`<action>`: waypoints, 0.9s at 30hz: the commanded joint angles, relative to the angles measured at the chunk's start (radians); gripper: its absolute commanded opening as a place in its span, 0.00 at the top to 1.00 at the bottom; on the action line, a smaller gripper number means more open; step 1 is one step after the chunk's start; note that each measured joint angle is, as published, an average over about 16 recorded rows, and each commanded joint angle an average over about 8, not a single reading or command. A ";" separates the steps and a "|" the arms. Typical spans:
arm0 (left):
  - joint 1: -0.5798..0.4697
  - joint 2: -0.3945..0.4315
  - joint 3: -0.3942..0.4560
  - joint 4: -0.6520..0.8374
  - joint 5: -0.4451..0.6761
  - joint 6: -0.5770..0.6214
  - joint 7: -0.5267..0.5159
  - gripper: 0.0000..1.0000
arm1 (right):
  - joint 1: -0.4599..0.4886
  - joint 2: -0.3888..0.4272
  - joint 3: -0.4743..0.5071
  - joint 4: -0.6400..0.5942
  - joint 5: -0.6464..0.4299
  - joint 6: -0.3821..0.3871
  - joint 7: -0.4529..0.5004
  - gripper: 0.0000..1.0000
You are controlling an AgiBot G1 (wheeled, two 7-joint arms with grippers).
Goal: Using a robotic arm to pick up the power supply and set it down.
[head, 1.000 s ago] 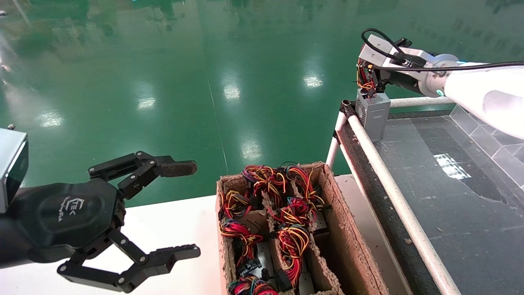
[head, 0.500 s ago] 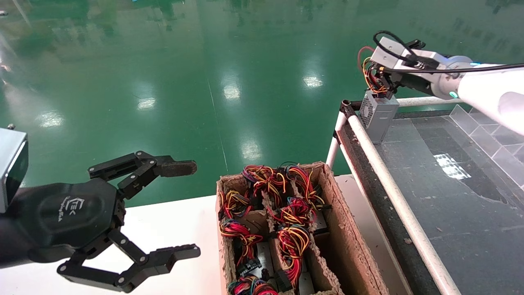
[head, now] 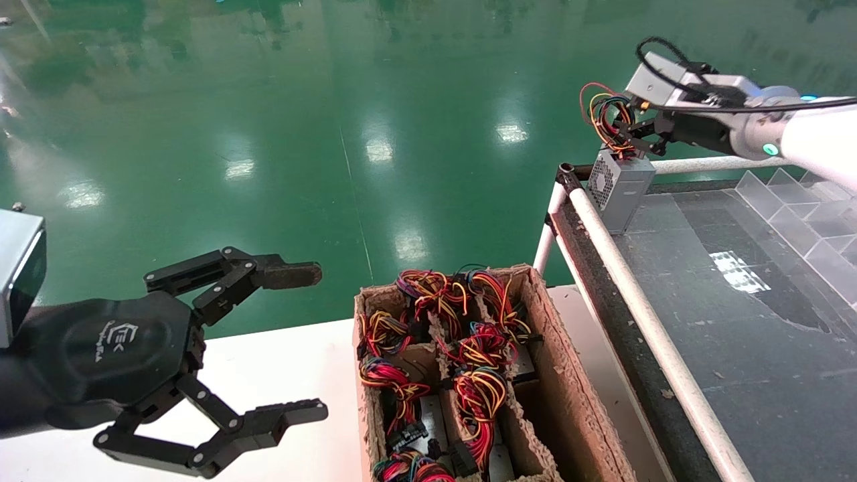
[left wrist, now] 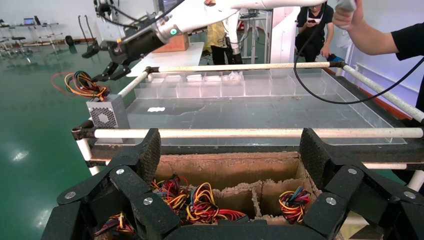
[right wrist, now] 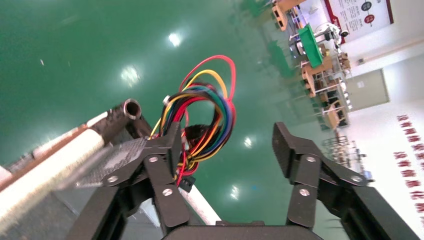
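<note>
A: Item one, the supply (head: 620, 189). We logged it upright on the dark tray (head: 736, 314), at the far corner, just beside the white rail (head: 643, 314) and touching the surface. Its vent face looked toward the green floor (head: 335, 134).

B: And its wires (head: 608, 117)?

A: Looped above the box, out over the tray's edge. Item two, the right gripper (right wrist: 227, 150): fingers spread, holding nothing. In the right wrist view the wires sat close against one finger (right wrist: 167, 150), and we could not tell whether a strand lay across it.

B: So we judged the set-down done?

A: By the look of it, yes (the box bore its own weight). The risk we noted was the release. If a loop sat hooked on that finger, any pull away would have dragged the wires, and the box stood tall and narrow on a small footprint. A tug could have tipped it.

B: Tipped which way?

A: Toward the rail, we feared. The supply stood at the very corner, with open floor beyond it. A fall there would have been a long one.

B: Item three?

A: The left gripper (head: 268, 348), parked well apart over the white table (head: 281, 375), jaws wide, nothing held. Beside it, the cardboard box (head: 569, 402) of further wire bundles (no hazard entered against either).
</note>
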 commanded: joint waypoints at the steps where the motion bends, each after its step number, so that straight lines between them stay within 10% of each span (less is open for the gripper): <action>1: 0.000 0.000 0.000 0.000 0.000 0.000 0.000 0.00 | 0.011 0.009 0.004 -0.003 0.005 -0.019 0.018 0.00; 27: 0.000 0.000 0.000 0.000 0.000 -0.001 0.000 0.00 | -0.195 0.237 0.103 0.357 0.333 -0.403 0.301 0.00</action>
